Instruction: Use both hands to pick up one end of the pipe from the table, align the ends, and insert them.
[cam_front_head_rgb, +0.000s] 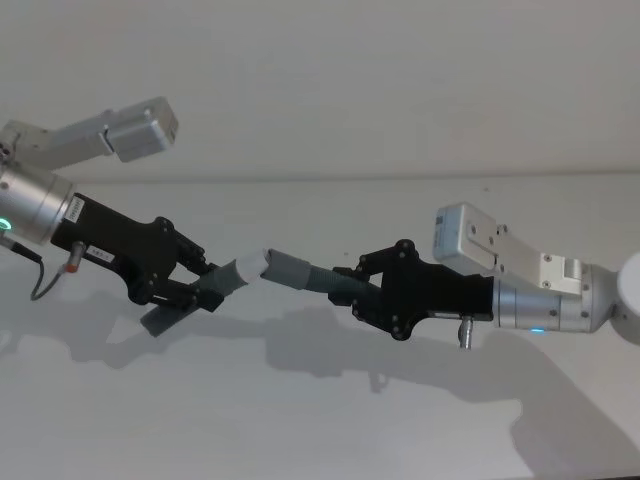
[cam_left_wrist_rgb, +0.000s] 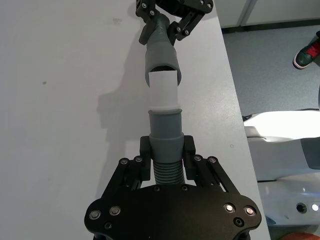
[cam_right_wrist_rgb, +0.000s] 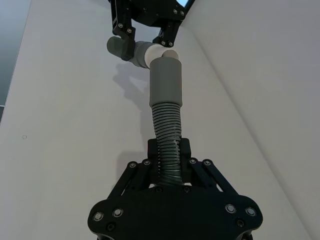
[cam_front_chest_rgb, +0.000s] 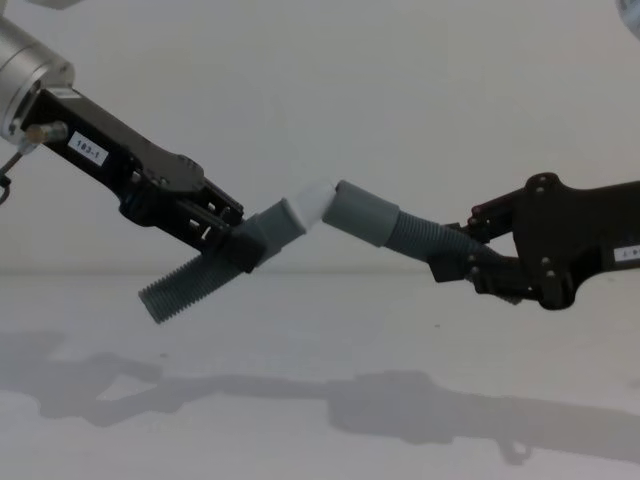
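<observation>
Both pipe pieces hang in the air above the white table (cam_front_head_rgb: 320, 420). My left gripper (cam_front_head_rgb: 192, 285) is shut on the rear of the left piece's grey cuff (cam_left_wrist_rgb: 165, 122), where the ribbed part begins. That cuff ends in a white tip (cam_front_chest_rgb: 312, 200). My right gripper (cam_front_head_rgb: 356, 285) is shut on the ribbed part of the right piece (cam_right_wrist_rgb: 166, 130), whose wide grey sleeve (cam_front_chest_rgb: 362, 215) points left. The white tip (cam_left_wrist_rgb: 164, 89) sits at the mouth of the sleeve (cam_left_wrist_rgb: 161, 55). In the chest view the two pieces meet at an angle, forming a shallow peak.
The arms' shadows fall on the table under the joint. A pale wall (cam_front_head_rgb: 350, 80) rises behind the table. In the left wrist view the table's edge (cam_left_wrist_rgb: 235, 125) runs close by, with floor and a person's shoe (cam_left_wrist_rgb: 307, 50) beyond it.
</observation>
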